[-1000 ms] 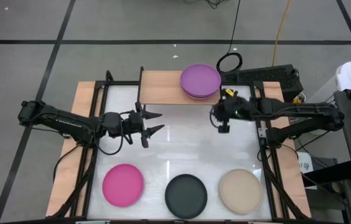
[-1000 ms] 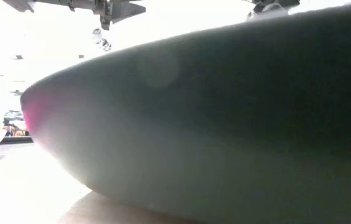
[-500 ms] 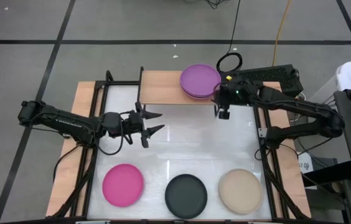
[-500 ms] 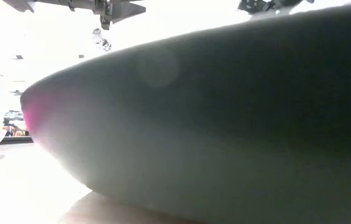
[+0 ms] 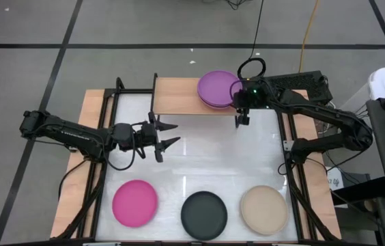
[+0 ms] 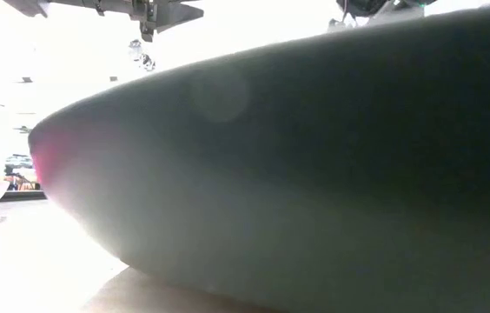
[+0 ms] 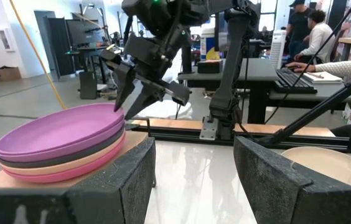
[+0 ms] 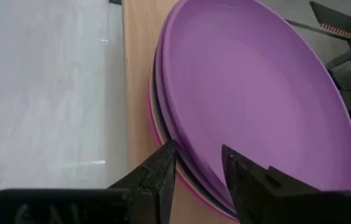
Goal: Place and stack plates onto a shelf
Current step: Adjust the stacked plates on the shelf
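black plate (image 6: 314,165) — blocks low view, right gripper (image 5: 239,117) half-hidden

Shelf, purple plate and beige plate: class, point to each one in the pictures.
shelf (image 5: 173,96): high view, bare wood left of stack.
purple plate (image 5: 218,87): high view, centre of top face.
beige plate (image 5: 263,209): high view, centre.

Your white-topped table (image 5: 199,157) carries the shelf (image 5: 175,96) along its far edge. Across from the shelf, along the near edge, lie the magenta plate (image 5: 135,203), black plate (image 5: 204,214) and beige plate (image 5: 264,209).
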You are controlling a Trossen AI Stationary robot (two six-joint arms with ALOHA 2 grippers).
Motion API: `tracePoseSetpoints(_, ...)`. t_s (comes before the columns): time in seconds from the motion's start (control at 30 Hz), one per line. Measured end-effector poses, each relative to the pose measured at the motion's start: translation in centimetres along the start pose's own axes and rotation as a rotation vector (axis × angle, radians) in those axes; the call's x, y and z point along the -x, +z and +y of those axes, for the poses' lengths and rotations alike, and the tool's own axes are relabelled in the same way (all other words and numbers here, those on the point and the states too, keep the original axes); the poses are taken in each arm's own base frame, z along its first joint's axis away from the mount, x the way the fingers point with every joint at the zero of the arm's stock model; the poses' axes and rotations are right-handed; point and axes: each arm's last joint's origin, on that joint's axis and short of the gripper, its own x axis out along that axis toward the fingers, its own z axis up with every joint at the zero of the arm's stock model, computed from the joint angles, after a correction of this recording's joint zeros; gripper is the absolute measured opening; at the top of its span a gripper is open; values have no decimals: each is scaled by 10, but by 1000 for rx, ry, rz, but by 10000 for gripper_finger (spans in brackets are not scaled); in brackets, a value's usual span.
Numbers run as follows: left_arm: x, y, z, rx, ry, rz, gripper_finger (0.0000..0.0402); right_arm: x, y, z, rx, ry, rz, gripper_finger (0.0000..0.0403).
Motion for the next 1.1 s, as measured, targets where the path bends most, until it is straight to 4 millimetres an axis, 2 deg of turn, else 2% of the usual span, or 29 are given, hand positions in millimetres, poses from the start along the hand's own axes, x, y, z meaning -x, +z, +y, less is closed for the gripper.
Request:
tracePoseSetpoints(0.13,0,0,0,-1,0,0,223,0,0,-1,-1,-1,-5,79)
tracePoseSetpoints(0.33,0,0,0,-2,0,0,223,1,0,0,1,-1,-3,7)
tracePoseSetpoints(0.67,0,0,0,-1,0,0,223,1,1,-1,-10,-15,-11,0)
tracePoseSetpoints(0.93,-2,-2,-1,-6,0,4,223,2,11,-4,-87,15,-141,5)
tracePoseSetpoints(1.1,-6,-6,-2,-25,6,12,223,-3,21,0,-85,48,-227,31)
